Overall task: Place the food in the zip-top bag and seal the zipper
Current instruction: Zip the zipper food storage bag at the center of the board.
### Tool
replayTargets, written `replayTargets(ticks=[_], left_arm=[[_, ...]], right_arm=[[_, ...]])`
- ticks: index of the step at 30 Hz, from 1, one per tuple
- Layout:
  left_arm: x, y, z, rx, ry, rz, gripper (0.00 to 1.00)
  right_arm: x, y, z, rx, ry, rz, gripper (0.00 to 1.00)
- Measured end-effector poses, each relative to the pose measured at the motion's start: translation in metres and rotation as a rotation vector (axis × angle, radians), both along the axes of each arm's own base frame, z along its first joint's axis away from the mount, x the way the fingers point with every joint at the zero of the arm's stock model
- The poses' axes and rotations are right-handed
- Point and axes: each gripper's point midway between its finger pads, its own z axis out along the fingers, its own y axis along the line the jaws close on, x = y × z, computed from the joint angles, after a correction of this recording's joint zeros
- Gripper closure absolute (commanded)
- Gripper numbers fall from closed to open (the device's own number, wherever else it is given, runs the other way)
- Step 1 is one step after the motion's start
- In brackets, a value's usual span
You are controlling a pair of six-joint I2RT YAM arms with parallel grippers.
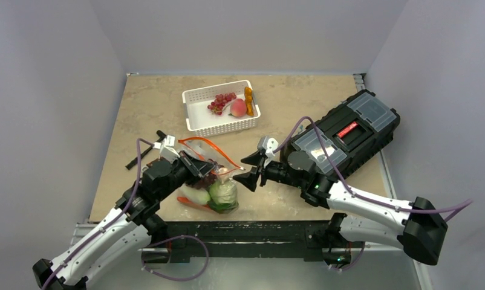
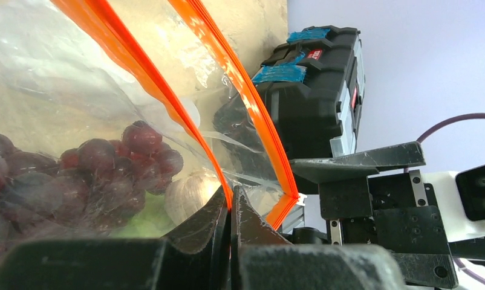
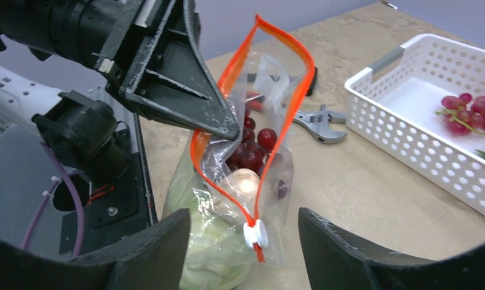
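The clear zip-top bag [image 1: 213, 181] lies at the table's near middle, mouth held open. It holds a light green cabbage [image 1: 223, 194], a cucumber [image 1: 195, 196], a white oval piece [image 3: 243, 181] and dark purple grapes [image 2: 83, 169]. My left gripper [image 1: 199, 166] is shut on the bag's orange zipper strip [image 2: 225, 187] and lifts that edge. My right gripper [image 1: 250, 169] is open and empty, its fingers on either side of the white zipper tab [image 3: 255, 234]. Red grapes [image 1: 221, 102], a peach [image 1: 238, 107] and a golden-brown bread-like piece lie in the white basket [image 1: 198, 121].
A black toolbox [image 1: 343, 136] stands at the right, behind my right arm. A wrench [image 3: 315, 121] lies beyond the bag, and dark tools [image 1: 144, 151] lie left of my left gripper. The basket stands at the back middle.
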Motion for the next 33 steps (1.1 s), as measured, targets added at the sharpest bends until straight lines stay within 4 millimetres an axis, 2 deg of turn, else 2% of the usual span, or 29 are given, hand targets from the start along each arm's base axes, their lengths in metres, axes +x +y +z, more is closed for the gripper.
replayTargets(ticks=[7,10,11,13,14,20,22,24,27,29,33], left_arm=[[0.001,0.0,0.002,0.015,-0.007,-0.006,1.0],[0.0,0.0,0.005,0.019,-0.009,-0.008,1.0],[0.0,0.001,0.007,0.019,-0.012,-0.008,1.0],[-0.001,0.001,0.009,0.026,-0.017,-0.011,0.99],[-0.001,0.002,0.01,0.032,-0.02,-0.013,0.95],[-0.007,0.011,0.019,0.125,-0.086,-0.041,0.48],[-0.011,0.023,0.031,0.2,-0.141,-0.042,0.32],[-0.014,0.038,0.054,0.272,-0.228,-0.035,0.19],[-0.021,0.058,0.105,0.381,-0.442,-0.04,0.16],[-0.029,0.062,0.132,0.464,-0.594,-0.093,0.16],[-0.044,0.043,0.146,0.66,-0.82,-0.363,0.13]], right_arm=[[0.0,0.017,-0.014,-0.024,-0.049,0.083,0.41],[0.001,0.021,-0.019,-0.033,-0.057,0.091,0.46],[0.002,0.022,-0.02,-0.036,-0.06,0.091,0.53],[0.005,0.024,-0.02,-0.035,-0.069,0.087,0.87],[0.006,0.024,-0.019,-0.032,-0.074,0.083,1.0],[0.016,0.033,-0.004,-0.004,-0.069,0.054,1.0],[0.019,0.033,-0.001,0.011,-0.064,0.038,1.0],[0.02,0.033,0.002,0.023,-0.062,0.028,1.0],[0.019,0.036,0.005,0.012,-0.065,0.045,1.0],[0.018,0.042,0.01,-0.004,-0.07,0.082,1.0],[0.017,0.058,0.023,-0.022,-0.093,0.15,1.0]])
